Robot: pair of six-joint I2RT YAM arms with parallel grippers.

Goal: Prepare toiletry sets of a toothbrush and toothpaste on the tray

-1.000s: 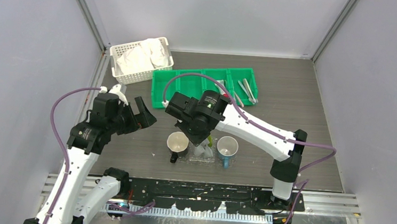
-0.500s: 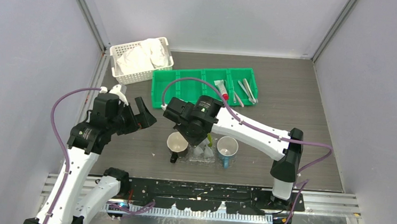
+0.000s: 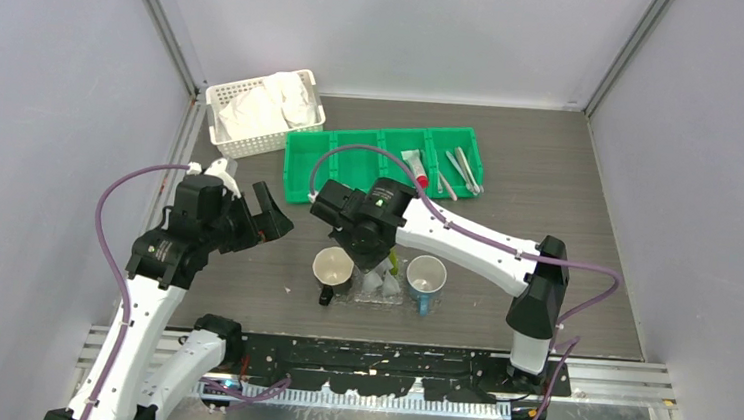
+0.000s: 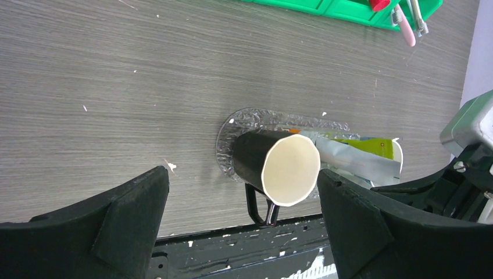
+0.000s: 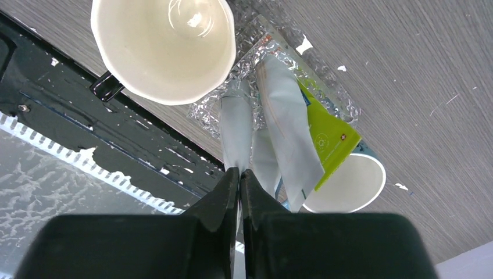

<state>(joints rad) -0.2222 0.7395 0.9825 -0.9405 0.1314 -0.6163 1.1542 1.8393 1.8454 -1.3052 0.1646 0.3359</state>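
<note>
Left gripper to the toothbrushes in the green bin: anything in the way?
Probably yes. The right arm hangs its wrist over the tray, roughly on the line from the open left gripper to the toothbrushes at the green bin's right end. Nothing else visible stands between them.

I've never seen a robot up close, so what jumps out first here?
A black mug and a blue mug near the front, with a clear tray between them. Over it the right arm's fingers pinch the end of a pale grey tube, beside a yellow-green tube. At the back sits a bright green bin.
</note>
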